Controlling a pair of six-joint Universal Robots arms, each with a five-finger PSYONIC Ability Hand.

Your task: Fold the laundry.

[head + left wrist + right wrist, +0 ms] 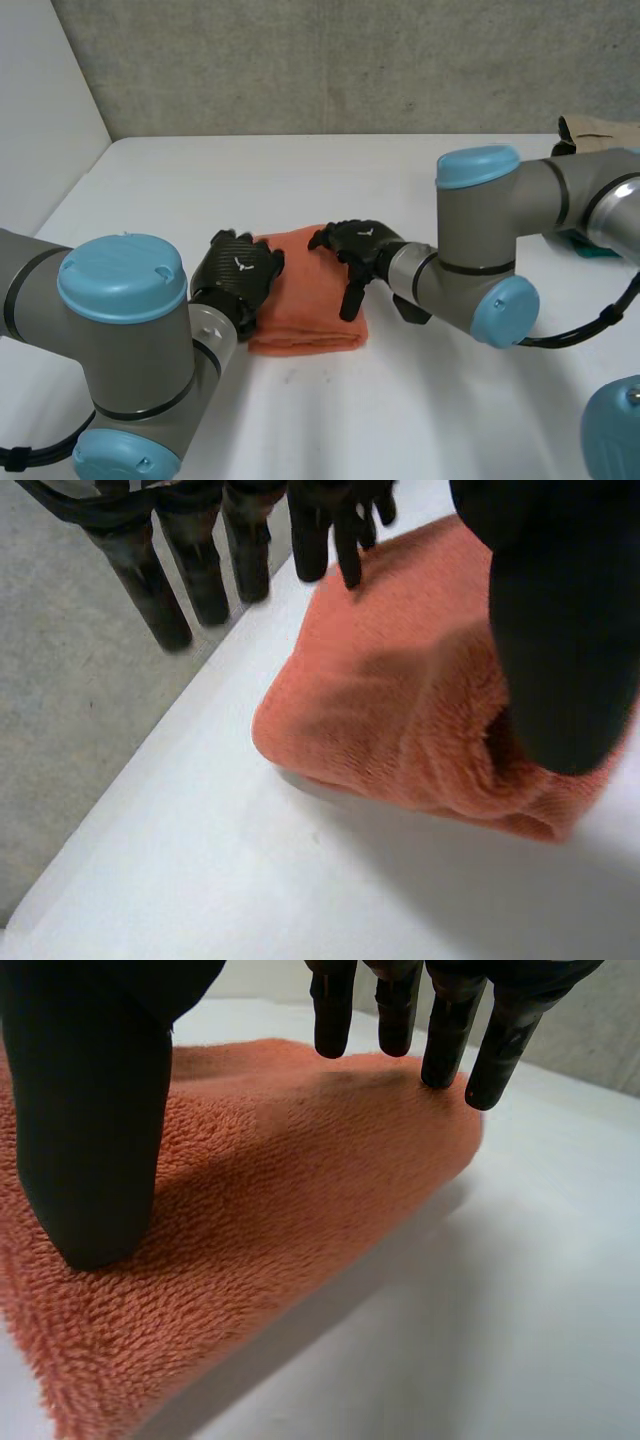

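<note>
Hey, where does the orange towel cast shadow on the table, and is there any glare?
Head view: the orange towel has only a thin dark line along its near edge on the table, no glare. Left wrist view: a soft grey shadow lies on the table along the towel's folded edge. Right wrist view: a darker band runs beneath the towel's edge.

towel lies mid-table | left hand at towel's left edge, thumb on it | right hand rests on towel's far right part | small heap at table's far right, behind right arm
</note>
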